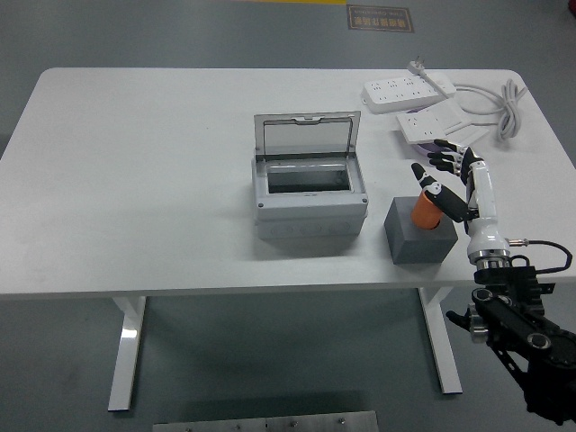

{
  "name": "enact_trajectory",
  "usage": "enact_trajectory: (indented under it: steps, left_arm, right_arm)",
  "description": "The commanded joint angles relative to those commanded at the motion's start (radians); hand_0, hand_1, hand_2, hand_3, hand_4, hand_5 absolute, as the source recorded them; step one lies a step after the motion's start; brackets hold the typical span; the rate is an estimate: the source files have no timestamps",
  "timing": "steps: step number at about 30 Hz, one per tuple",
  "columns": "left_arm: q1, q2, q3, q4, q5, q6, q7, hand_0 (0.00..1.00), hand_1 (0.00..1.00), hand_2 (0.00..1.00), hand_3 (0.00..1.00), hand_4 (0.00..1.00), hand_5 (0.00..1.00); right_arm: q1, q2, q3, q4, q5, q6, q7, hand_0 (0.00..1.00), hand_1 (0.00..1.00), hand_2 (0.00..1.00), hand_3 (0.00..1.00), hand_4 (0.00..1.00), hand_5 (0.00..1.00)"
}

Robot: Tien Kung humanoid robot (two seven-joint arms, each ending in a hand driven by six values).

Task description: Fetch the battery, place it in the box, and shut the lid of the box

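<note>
An orange battery (423,210) stands upright in a dark grey block (420,238) near the table's front right. My right hand (447,175) is just right of and behind the battery, fingers spread, thumb close above its top, holding nothing. The grey box (310,209) sits at the table's middle, its clear lid (307,137) standing open at the back; the inside looks empty. My left arm is out of view.
Two white power strips (407,90) (432,121) with a coiled white cable (504,108) lie at the back right, just behind my right hand. The white table (135,180) has its near edge at the picture's lower third.
</note>
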Motion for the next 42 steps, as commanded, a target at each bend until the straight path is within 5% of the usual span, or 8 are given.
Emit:
enact_trajectory:
  steps: [33, 34, 42]
  left_arm:
    - [0.025, -0.021, -0.015, -0.002, 0.036, 0.003, -0.035, 0.473, 0.644, 0.637, 0.649, 0.772, 0.673]
    - [0.025, -0.021, -0.015, -0.002, 0.035, 0.003, -0.036, 0.473, 0.645, 0.640, 0.651, 0.771, 0.674]
    - [0.026, -0.022, -0.013, 0.001, 0.034, 0.003, -0.041, 0.472, 0.644, 0.640, 0.651, 0.769, 0.674]
  right_arm:
    - [0.004, 0.021, -0.040, -0.077, 0.010, 0.007, -0.010, 0.632, 0.614, 0.597, 0.699, 0.877, 0.368]
    - [0.004, 0.021, -0.041, -0.077, 0.008, 0.007, -0.010, 0.596, 0.588, 0.578, 0.680, 0.757, 0.231]
    - [0.003, 0.022, -0.045, -0.077, 0.012, 0.000, -0.011, 0.596, 0.592, 0.578, 0.676, 0.757, 0.232]
